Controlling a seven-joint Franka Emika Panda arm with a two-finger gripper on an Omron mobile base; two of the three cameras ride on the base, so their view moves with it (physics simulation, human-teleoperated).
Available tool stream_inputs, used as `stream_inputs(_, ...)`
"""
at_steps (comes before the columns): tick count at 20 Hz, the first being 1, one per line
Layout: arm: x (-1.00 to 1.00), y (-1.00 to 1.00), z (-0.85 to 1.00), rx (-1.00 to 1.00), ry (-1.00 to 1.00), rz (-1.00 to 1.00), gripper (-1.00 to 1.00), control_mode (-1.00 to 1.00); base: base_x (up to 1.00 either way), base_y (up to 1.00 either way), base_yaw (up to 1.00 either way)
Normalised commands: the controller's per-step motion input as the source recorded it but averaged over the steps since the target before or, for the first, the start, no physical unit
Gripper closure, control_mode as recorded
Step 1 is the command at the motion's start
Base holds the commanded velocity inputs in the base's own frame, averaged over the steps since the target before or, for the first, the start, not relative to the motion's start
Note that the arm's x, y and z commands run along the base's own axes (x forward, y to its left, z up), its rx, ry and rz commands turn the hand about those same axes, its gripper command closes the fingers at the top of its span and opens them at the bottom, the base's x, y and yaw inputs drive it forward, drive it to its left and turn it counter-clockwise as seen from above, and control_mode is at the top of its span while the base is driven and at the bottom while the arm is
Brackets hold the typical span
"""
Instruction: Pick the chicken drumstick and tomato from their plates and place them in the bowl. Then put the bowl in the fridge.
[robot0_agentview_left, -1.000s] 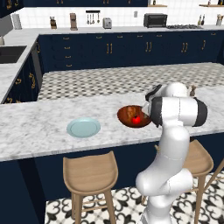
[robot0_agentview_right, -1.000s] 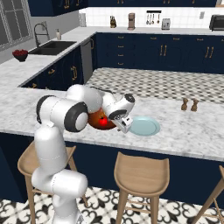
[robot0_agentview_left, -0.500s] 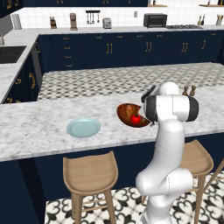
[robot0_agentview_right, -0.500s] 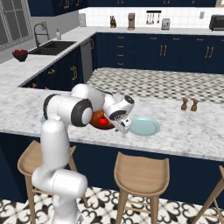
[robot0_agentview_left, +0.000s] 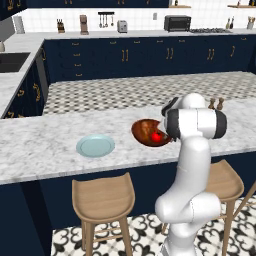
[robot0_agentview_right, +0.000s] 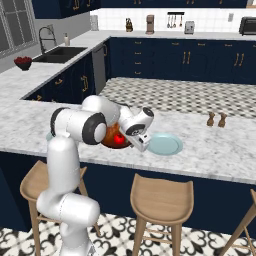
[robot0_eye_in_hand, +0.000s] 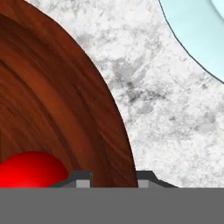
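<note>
Hand (robot0_eye_in_hand: 113, 177) closed on bowl (robot0_agentview_left: 145, 131) rim, frame ctr, on desk (robot0_agentview_left: 45, 145). Tomato (robot0_agentview_left: 157, 136) in bowl, lower left of hand view. One plate (robot0_agentview_left: 95, 146) left of bowl, other (robot0_agentview_right: 166, 144) beside it.

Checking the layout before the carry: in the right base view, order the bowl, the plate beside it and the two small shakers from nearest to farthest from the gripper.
1. Bowl: at the gripper, rim between the fingers.
2. Plate: just right of it.
3. Shakers: far right, behind.
</note>
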Motion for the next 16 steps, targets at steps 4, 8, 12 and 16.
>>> stream_inputs(4,-0.1,0.0,0.25,0.0,-0.02,-0.23,1.0,-1.0,0.0,0.0,0.0)
stream_inputs(8,-0.34,0.07,0.49,0.01,-0.01,-0.36,1.0,-1.0,0.0,0.0,0.0)
stream_inputs(12,-0.53,0.08,0.78,0.0,-0.07,-0.27,1.0,-1.0,0.0,0.0,0.0)
stream_inputs(16,-0.83,0.14,0.92,-0.03,-0.06,-0.12,1.0,-1.0,0.0,0.0,0.0)
